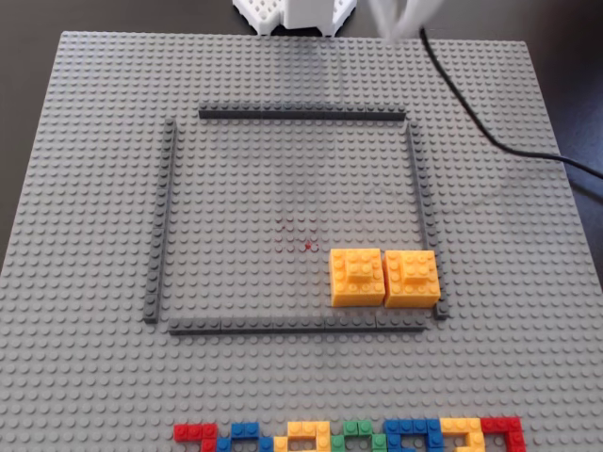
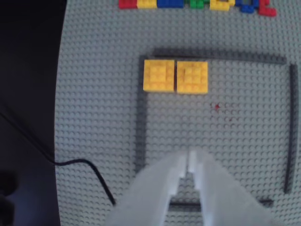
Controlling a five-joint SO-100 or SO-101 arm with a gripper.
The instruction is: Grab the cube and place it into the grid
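Note:
Two yellow blocks sit side by side on the studs inside the grid (image 1: 301, 114), in its near right corner in the fixed view. The cube (image 1: 412, 278), with its raised brick off-centre, is the right one, touching the twin (image 1: 356, 276). In the wrist view the cube (image 2: 158, 74) is the left one, next to the grid's strip (image 2: 141, 117). My gripper (image 2: 188, 159) is shut and empty. It hangs above the grid's opposite side, well away from the blocks. In the fixed view it is a white blur (image 1: 400, 21) at the top edge.
A row of multicoloured bricks (image 1: 349, 435) lies along the grey baseplate's (image 1: 85, 235) near edge; it shows at the top of the wrist view (image 2: 197, 4). A black cable (image 1: 490, 141) trails over the plate's far right corner. The white arm base (image 1: 292, 14) stands behind the plate.

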